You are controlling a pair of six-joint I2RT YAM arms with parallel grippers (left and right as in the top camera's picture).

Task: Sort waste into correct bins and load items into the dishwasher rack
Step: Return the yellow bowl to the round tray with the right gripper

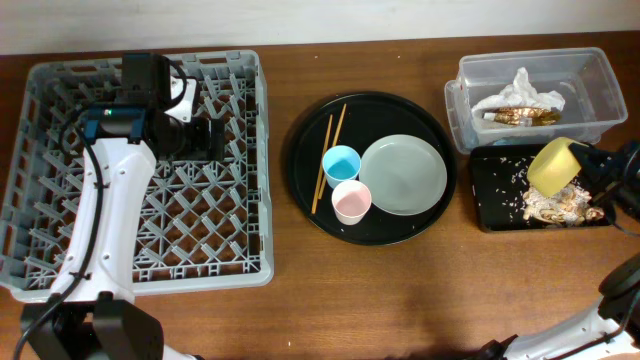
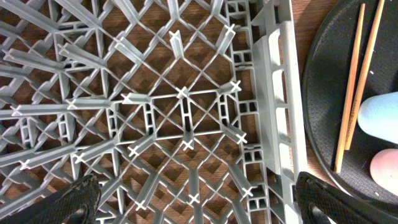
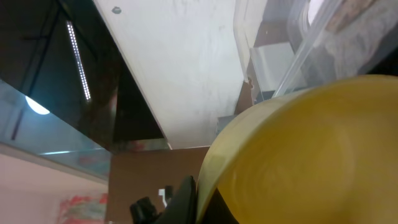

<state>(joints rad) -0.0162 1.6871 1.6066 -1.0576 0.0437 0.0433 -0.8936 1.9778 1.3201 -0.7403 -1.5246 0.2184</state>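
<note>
Dishwasher rack (image 1: 200, 240) fills the 9 o'clock side of the wood table (image 1: 400, 300), nothing loaded in it. L gripper (image 2: 199, 205) hangs over the rack's lattice floor near its 3 o'clock wall, jaws spread wide, nothing btwn them; both fingertips show at the bottom corners of the L wrist view. Round black tray (image 1: 400, 115) sits at table centre w/ the items on it: two chopsticks (image 1: 322, 165) lying side by side at its 9 o'clock edge, blue cup (image 1: 341, 163) just beside them, pink cup (image 1: 351, 201) at 6 o'clock of the blue one & touching or nearly so, plate (image 1: 403, 175) on the tray's 3 o'clock half. Clear tub (image 1: 600, 90) is at the table's 2 o'clock corner, holding a crumpled napkin (image 1: 525, 92) & the foil wrapper (image 1: 520, 116) at 6 o'clock of it. Shallow black tray (image 1: 490, 190) lies right at the tub's 6 o'clock side, w/ food scraps (image 1: 555, 207) & pale crumbs scattered in it. R gripper (image 1: 592, 165) clamps the yellow bowl (image 1: 553, 165) by its 3 o'clock rim, bowl tipped on edge above the black tray's scraps. R wrist view has yellow bowl in the lower right part, one dark finger on each side of its rim.
</note>
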